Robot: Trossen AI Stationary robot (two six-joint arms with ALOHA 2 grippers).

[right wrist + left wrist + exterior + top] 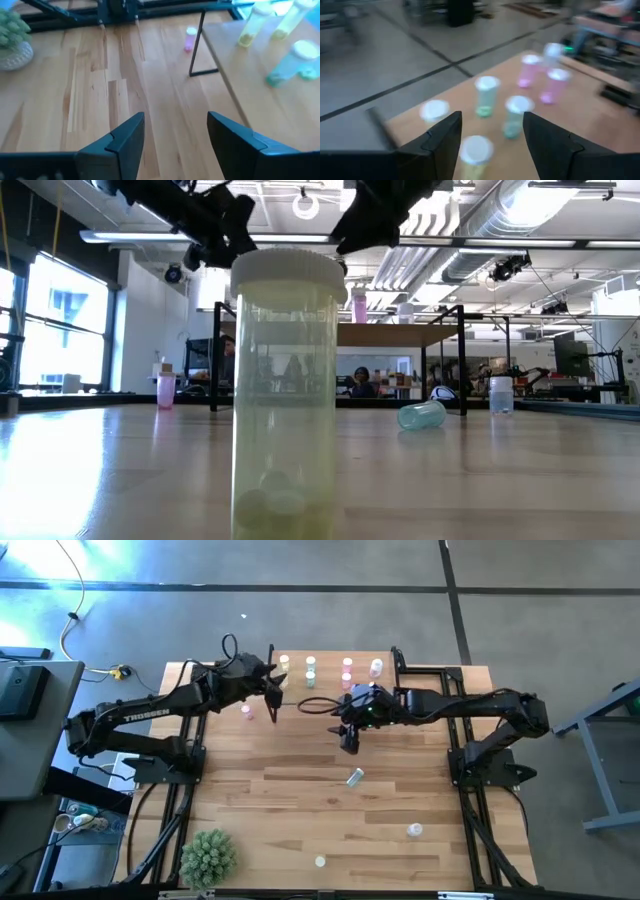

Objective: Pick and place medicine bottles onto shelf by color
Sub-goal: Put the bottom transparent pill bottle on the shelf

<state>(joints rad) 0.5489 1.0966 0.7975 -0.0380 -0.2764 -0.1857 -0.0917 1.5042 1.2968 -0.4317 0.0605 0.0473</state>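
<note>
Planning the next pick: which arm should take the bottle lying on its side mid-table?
Right, probably. The right gripper hangs open and empty just shelf-side of the tipped bottle. The left gripper, also open, sits farther off by the shelf, nearer the pink bottle.

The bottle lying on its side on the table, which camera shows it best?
The low view: the tipped bottle lies in clear profile, pale blue-green, cap toward the right. The high view shows it only as a small speck mid-table. Neither wrist view shows it.
</note>
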